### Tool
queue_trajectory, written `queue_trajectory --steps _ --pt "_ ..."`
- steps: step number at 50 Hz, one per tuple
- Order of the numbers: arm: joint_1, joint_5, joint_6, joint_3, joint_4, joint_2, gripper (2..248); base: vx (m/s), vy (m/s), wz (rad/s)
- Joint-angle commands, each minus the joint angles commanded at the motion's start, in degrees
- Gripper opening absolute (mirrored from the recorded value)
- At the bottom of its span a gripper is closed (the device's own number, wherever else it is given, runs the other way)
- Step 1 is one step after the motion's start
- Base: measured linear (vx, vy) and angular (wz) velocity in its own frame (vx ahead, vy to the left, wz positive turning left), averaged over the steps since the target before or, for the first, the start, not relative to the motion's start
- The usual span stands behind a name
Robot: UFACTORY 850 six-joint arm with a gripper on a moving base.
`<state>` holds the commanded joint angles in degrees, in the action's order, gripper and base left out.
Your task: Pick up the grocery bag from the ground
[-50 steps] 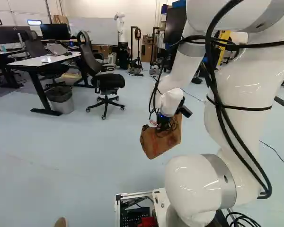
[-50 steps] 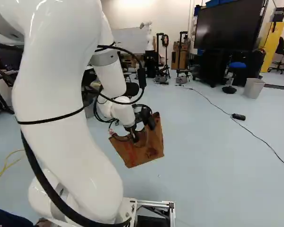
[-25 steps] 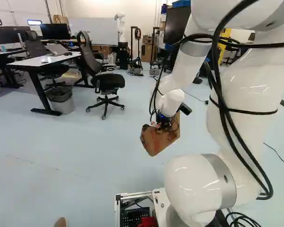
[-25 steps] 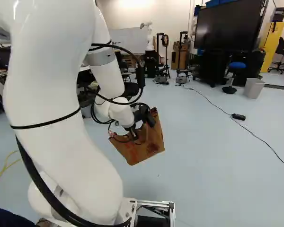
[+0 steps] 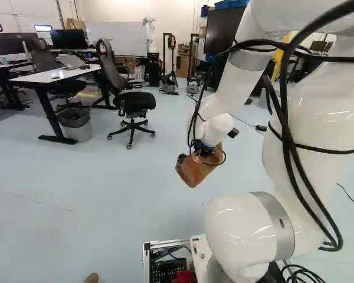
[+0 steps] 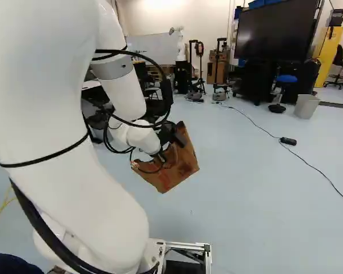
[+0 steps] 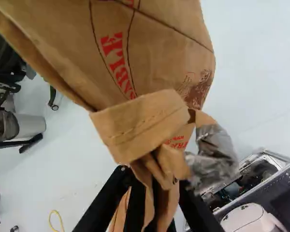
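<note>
Bag (image 7: 150,63) hangs tilted above the floor (image 6: 246,200)! End effector (image 7: 152,182) pinches its bunched paper (image 7: 170,162), likely to lift it clear.

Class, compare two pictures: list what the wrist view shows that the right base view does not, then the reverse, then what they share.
Only the wrist view: a grey waste bin with a dark liner.

Only the right base view: a large dark screen, a blue-seated stool and a yellow cabinet.

Both: the brown paper bag, the jaws at its gathered top, a yellow cable and the metal-framed base.
</note>
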<state>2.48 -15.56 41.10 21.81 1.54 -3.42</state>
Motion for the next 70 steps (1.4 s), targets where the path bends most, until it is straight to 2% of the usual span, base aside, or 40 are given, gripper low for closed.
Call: queue_trajectory --steps 40,54,70 --pt "-1.35 -18.72 -22.33 -9.13 -0.84 10.55 20 0.000 0.000 0.000" --pt "-1.73 -24.01 -28.65 -11.72 -1.07 13.54 20 0.000 0.000 0.000" --pt "-2.07 -28.67 -34.21 -13.99 -1.28 16.17 20 0.000 0.000 0.000"
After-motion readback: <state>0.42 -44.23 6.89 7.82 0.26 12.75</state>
